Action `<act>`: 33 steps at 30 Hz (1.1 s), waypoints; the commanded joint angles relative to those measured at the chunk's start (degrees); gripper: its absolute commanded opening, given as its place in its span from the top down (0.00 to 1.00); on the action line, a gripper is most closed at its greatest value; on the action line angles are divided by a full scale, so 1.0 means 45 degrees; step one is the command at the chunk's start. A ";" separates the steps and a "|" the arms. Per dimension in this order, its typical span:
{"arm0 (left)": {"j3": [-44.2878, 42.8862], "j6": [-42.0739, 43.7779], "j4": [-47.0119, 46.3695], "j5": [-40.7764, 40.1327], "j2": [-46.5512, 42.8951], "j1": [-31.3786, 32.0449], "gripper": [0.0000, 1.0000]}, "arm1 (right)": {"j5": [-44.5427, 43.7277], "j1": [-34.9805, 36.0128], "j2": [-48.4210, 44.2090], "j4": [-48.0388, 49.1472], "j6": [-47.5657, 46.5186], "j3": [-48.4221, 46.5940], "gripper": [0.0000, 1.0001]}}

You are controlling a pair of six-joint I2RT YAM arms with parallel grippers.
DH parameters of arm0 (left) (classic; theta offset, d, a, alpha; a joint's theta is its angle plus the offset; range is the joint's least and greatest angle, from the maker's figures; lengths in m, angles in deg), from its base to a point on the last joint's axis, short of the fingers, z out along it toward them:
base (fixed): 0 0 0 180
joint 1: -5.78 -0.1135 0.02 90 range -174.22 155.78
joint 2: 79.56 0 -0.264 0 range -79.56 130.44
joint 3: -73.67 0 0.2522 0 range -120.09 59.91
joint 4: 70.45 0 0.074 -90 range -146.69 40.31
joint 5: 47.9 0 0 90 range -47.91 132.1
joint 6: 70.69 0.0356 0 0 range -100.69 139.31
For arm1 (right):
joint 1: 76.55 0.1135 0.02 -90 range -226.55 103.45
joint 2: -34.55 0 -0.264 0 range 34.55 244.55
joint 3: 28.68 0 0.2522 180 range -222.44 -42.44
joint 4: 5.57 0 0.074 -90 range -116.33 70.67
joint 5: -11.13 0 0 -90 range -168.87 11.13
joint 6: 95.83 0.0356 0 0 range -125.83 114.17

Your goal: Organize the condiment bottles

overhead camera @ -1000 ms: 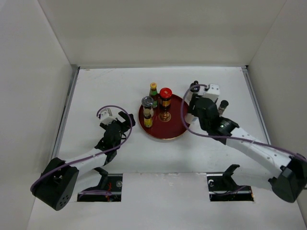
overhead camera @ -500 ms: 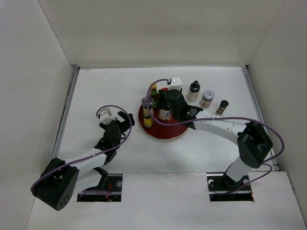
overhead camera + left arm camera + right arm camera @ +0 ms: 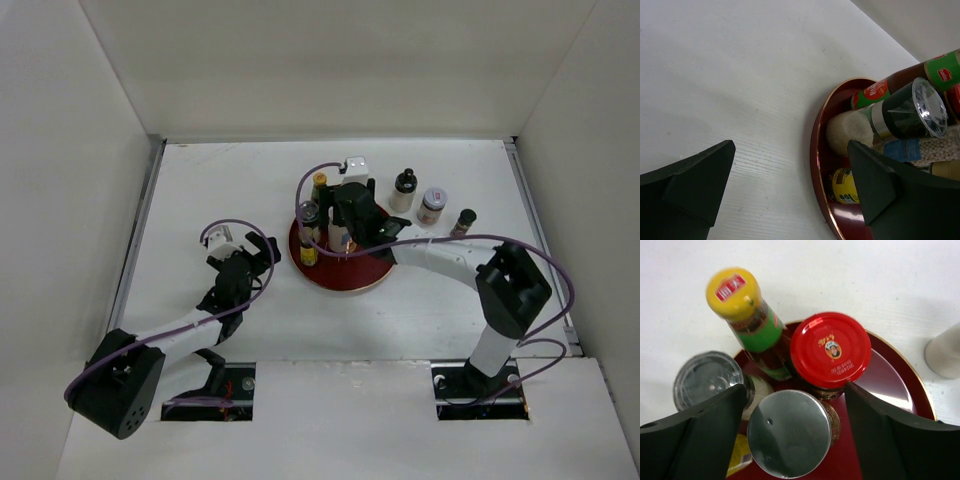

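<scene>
Roughly half done, it seems: the right gripper (image 3: pixel 795 390) stands open astride the silver-capped jar (image 3: pixel 789 435), grouped with others on the red tray (image 3: pixel 370 275), the left gripper (image 3: pixel 790 145) is open and empty left of it, and three bottles (image 3: pixel 433 205) stand ungathered on the table (image 3: pixel 200 190) at right.

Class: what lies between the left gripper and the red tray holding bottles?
Nothing but bare table separates the left gripper from the red tray; the left wrist view shows it.
</scene>
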 commanded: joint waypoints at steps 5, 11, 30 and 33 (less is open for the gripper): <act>-0.0254 -0.0131 -0.0617 0.0146 0.0027 -0.0127 0.02 | -0.0389 -0.0134 -0.2376 0.0418 -0.0382 0.0328 0.04; -0.0274 -0.0131 -0.0617 0.0146 0.0124 -0.0107 0.02 | -0.0486 -0.2433 -0.4587 0.0554 0.0066 0.2321 0.04; -0.0312 -0.0150 -0.0656 0.0302 0.0241 -0.0126 0.02 | 0.1586 -0.5857 0.1407 0.0124 -0.1320 -0.1427 0.02; -0.0313 -0.0150 -0.0676 0.0361 0.0183 -0.0088 0.02 | 0.1194 -0.5857 0.1759 0.0223 -0.1339 -0.1524 0.03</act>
